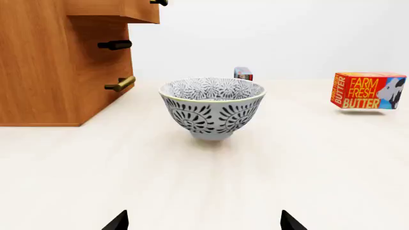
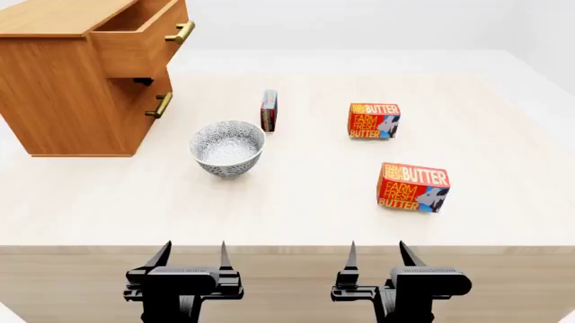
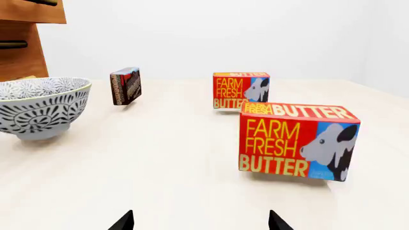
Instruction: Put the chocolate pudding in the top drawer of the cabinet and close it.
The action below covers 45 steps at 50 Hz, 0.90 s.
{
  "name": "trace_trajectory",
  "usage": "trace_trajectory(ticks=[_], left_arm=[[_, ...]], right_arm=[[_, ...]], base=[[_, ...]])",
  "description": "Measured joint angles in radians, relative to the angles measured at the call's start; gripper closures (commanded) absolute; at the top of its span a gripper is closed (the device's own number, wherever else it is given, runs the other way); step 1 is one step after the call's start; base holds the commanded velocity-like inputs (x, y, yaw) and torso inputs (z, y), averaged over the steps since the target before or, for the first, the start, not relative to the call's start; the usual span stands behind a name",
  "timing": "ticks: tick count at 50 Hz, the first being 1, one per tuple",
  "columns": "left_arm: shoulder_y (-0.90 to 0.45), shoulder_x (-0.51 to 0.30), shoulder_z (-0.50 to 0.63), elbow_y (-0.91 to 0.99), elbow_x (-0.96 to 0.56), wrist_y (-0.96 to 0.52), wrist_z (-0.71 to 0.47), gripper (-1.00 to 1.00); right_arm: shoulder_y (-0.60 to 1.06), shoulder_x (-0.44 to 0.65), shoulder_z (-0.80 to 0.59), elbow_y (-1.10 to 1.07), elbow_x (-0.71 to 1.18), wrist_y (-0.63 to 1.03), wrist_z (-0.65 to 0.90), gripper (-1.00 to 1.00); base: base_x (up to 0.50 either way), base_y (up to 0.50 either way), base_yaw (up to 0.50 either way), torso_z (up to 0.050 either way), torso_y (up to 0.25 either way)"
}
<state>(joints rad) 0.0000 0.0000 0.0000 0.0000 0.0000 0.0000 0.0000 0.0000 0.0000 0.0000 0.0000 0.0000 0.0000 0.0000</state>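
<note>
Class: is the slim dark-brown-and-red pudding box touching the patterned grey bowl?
Apart. The head view shows bare tabletop between the chocolate pudding box and the grey patterned bowl; the right wrist view confirms the gap.

The chocolate pudding (image 2: 268, 111), a thin dark brown and red box, is standing on edge on the table. The cabinet (image 2: 63, 81) is sitting well apart, its top drawer (image 2: 144, 37) hanging open, seemingly empty.

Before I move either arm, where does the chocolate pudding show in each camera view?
Head view: the chocolate pudding stands on edge beyond the bowl, right of the cabinet.
Left wrist view: only its top peeks over the bowl's far rim.
Right wrist view: pudding between bowl and the far butter box.
Shared landmark: the bowl.
</note>
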Motion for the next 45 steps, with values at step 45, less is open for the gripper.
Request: trace_trajectory(ticks=[45], left_arm=[[-0.005, -0.086, 0.086, 0.040, -0.073, -0.039, -0.097, -1.00]], right_arm=[[-0.010, 0.080, -0.086, -0.038, 0.078, 0.005, 0.104, -1.00]], base=[[0.00, 0.00, 0.00, 0.030, 0.000]])
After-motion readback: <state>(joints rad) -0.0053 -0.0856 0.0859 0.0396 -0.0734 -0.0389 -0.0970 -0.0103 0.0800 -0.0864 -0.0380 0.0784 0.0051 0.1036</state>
